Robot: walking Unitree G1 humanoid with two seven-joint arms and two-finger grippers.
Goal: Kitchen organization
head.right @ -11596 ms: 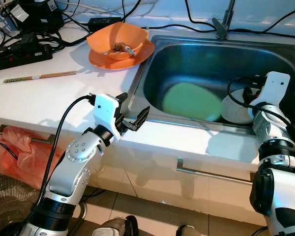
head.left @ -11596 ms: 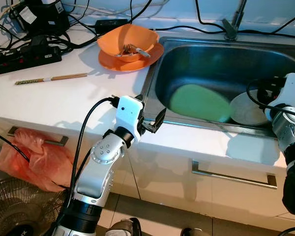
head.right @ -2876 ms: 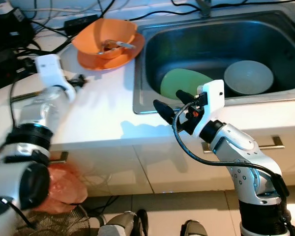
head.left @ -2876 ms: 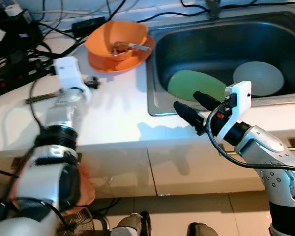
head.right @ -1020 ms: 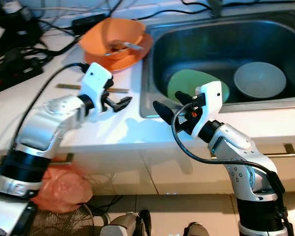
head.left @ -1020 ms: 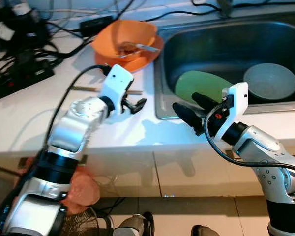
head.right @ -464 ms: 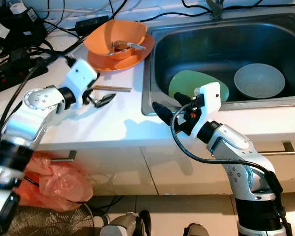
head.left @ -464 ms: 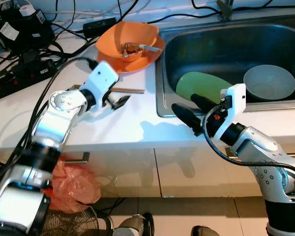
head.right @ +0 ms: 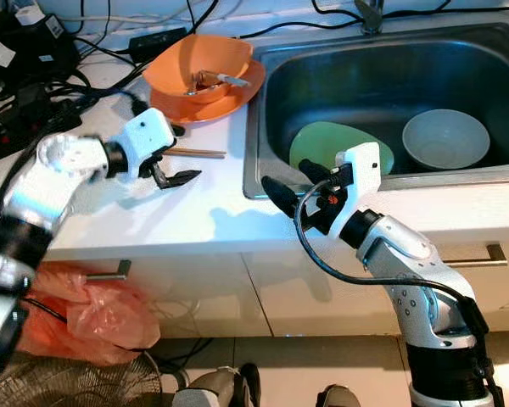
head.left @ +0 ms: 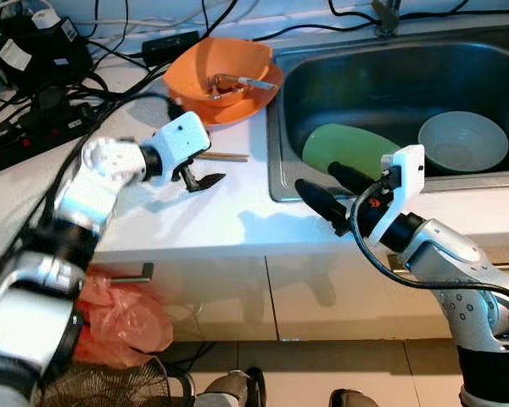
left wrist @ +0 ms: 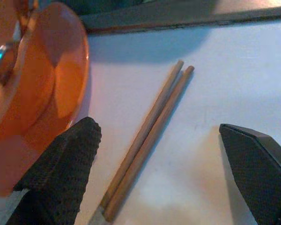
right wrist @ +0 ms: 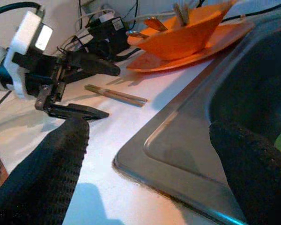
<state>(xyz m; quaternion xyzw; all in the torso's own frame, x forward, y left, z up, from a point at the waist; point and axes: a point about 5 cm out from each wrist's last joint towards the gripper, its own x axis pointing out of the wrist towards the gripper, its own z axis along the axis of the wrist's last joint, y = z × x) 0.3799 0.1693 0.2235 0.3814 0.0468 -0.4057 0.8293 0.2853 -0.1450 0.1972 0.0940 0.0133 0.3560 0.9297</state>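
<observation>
A pair of wooden chopsticks (head.left: 227, 157) lies on the white counter (head.left: 195, 220), in front of an orange bowl (head.left: 223, 68) that holds cutlery and sits on an orange plate. My left gripper (head.left: 205, 168) hovers open just above the counter with the chopsticks (left wrist: 147, 140) between its fingers (left wrist: 61, 173), not touching them. Inside the steel sink (head.left: 276, 161) lie a green plate (head.left: 348, 151) and a pale bowl (head.left: 462, 142). My right gripper (head.left: 316, 176) is held open and empty over the sink's front left corner; its fingers (right wrist: 47, 178) point toward the chopsticks (right wrist: 116, 95).
Black power strips, adapters and tangled cables (head.left: 34, 68) crowd the back left of the counter. A tap base (head.left: 388, 13) stands behind the sink. Below the counter, a red plastic bag (head.left: 119, 318) hangs by a drawer handle, with a fan grille (head.left: 110, 386) beneath.
My left arm has swung its elbow out to the left and the gripper has turned and settled over the chopsticks. The right gripper has moved from the right side of the sink to its front left corner.
</observation>
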